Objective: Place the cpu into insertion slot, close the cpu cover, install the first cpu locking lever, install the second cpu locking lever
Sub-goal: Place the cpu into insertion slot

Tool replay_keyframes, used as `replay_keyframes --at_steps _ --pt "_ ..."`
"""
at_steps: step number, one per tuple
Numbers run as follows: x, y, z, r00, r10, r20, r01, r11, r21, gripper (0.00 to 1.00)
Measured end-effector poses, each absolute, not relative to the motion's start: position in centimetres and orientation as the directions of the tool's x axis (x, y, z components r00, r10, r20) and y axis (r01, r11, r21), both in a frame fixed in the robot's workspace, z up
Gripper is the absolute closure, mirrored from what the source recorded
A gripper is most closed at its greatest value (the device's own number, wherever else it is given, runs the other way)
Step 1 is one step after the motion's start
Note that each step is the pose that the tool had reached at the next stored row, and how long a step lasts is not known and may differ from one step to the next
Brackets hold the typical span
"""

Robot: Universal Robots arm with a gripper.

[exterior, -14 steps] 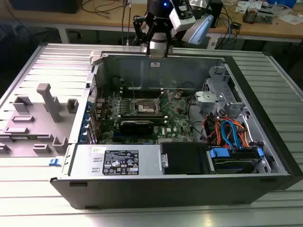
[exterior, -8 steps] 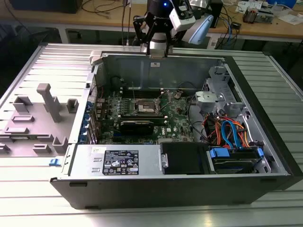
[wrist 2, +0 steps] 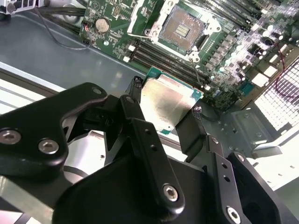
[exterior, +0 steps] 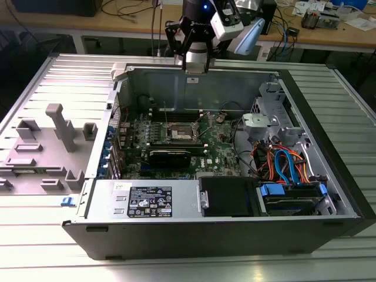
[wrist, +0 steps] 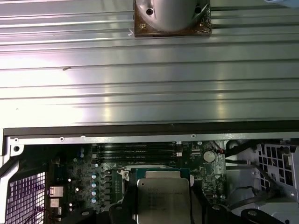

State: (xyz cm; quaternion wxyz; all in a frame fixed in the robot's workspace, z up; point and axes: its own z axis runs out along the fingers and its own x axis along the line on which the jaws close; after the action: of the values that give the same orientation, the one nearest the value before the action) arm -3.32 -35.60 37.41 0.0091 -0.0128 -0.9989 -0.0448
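Cpu (wrist 2: 164, 106) pinched in end effector (wrist 2: 166, 98), edges partly hidden behind fingers (wrist 2: 136, 117).

Robotics or electronics lab, workshop-type bench setup. A ribbed aluminium table (exterior: 346, 106) carries an open computer case (exterior: 223, 235) lying on its side, with the green motherboard (exterior: 220, 138), drive cables (exterior: 282, 161) and power supply (exterior: 147, 200) exposed. Grey moulded fixtures (exterior: 61, 126) sit toward the table's edge on the exterior view's left. A robot arm (exterior: 197, 35) hangs over the case's far wall, and in the second wrist view its black gripper (wrist 2: 166, 98) pinches the cpu (wrist 2: 161, 112). Beyond the table's far edge runs a wooden workbench (exterior: 329, 38) strewn with loose wires (exterior: 126, 9) and small electronic parts (exterior: 311, 20). No domestic furnishings: bare metal, test hardware, bench clutter.
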Motion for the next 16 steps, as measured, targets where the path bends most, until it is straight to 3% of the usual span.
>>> replay_keyframes --at_steps 16 --pt "-3.32 -36.65 37.32 -0.998 0.053 0.019 0.055 0.995 0.088 0.45"
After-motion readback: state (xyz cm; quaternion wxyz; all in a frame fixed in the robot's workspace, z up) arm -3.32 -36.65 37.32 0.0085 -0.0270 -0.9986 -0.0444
